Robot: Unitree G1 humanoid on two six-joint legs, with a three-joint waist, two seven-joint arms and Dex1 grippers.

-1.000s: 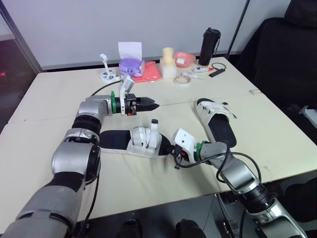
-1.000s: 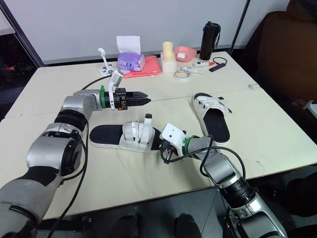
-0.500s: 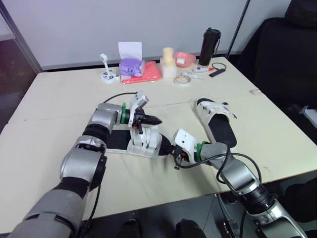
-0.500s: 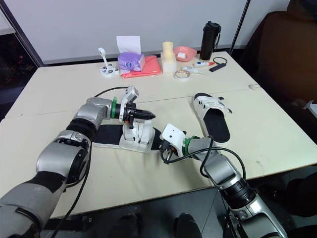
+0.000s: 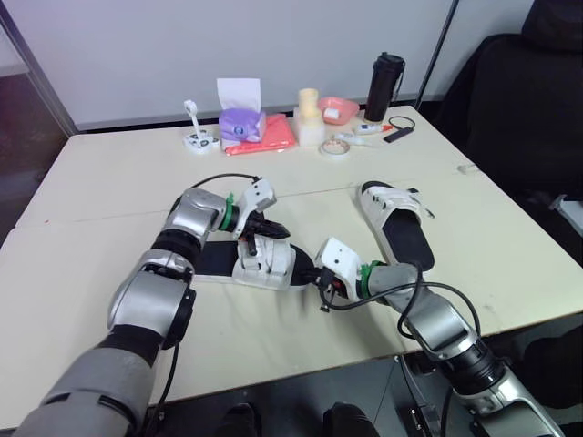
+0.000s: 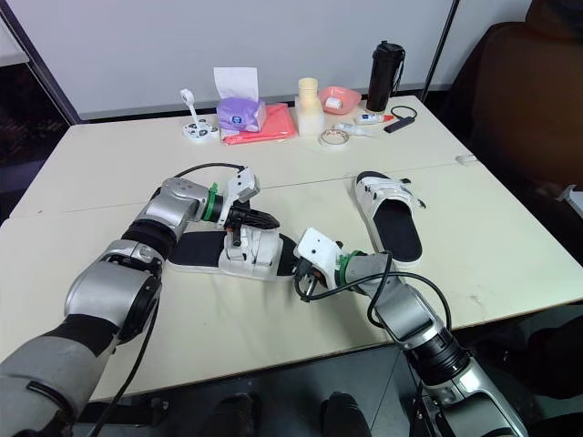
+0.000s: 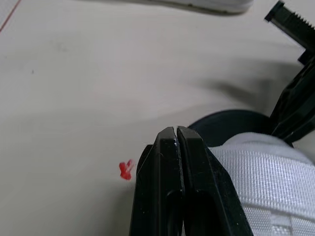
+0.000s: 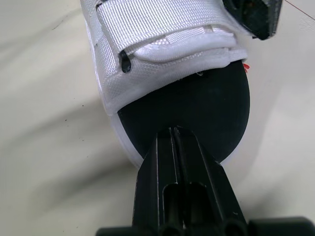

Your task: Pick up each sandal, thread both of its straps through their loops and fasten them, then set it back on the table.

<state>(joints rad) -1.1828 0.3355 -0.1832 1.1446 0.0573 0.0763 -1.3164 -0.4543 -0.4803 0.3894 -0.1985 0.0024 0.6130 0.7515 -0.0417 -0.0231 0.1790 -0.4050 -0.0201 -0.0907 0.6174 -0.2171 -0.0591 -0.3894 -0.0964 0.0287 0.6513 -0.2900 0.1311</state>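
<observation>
Two sandals lie on the worktop (image 5: 109,173), and I judge that neither one is surely finished. The near sandal (image 5: 264,259) lies flat in front of me. Its white straps are folded across the foot part, and in my right wrist view the front strap seems to pass through its loop, but I cannot tell if both are pressed down fast. My left gripper (image 5: 273,225) is clenched with nothing between the fingers, its tip just beside a strap. My right gripper (image 8: 173,130) is also clenched and empty, its tip touching the black sole at the toe end. The far sandal (image 5: 405,232) lies to my right with no gripper on it; whether its straps are fastened I cannot tell. At the far edge stand a tissue box (image 5: 241,120), a tape roll (image 5: 335,146) and a black bottle (image 5: 384,84), well apart from the sandals, so nothing blocks my way.
</observation>
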